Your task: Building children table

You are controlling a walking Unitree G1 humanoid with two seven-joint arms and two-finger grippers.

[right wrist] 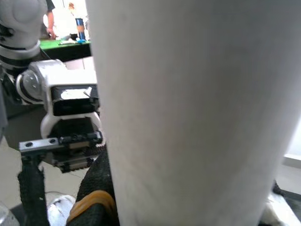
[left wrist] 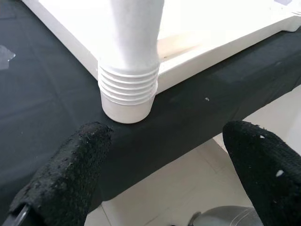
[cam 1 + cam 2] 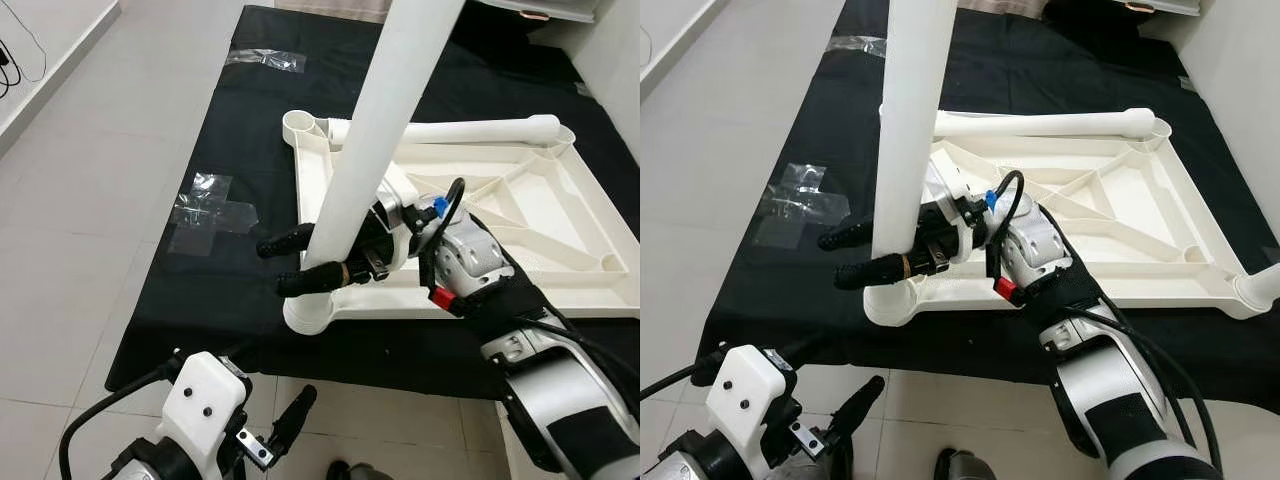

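A white children's table top (image 3: 600,235) lies upside down on a black cloth. A white table leg (image 3: 380,120) stands upright in the near left corner socket (image 3: 308,315), and its ribbed base (image 2: 128,89) shows in the left wrist view. My right gripper (image 3: 275,267) reaches in from the right and is shut on this leg, one black finger on each side, low on the leg. A second leg (image 3: 470,130) lies across the far edge of the top. My left gripper (image 2: 169,136) hangs open below the cloth's near edge, holding nothing.
The black cloth (image 3: 240,130) covers a low platform on a pale tiled floor (image 3: 80,250). Clear tape patches (image 3: 205,210) are stuck to the cloth left of the table. A white tube end (image 3: 1260,285) sticks out at the top's near right corner.
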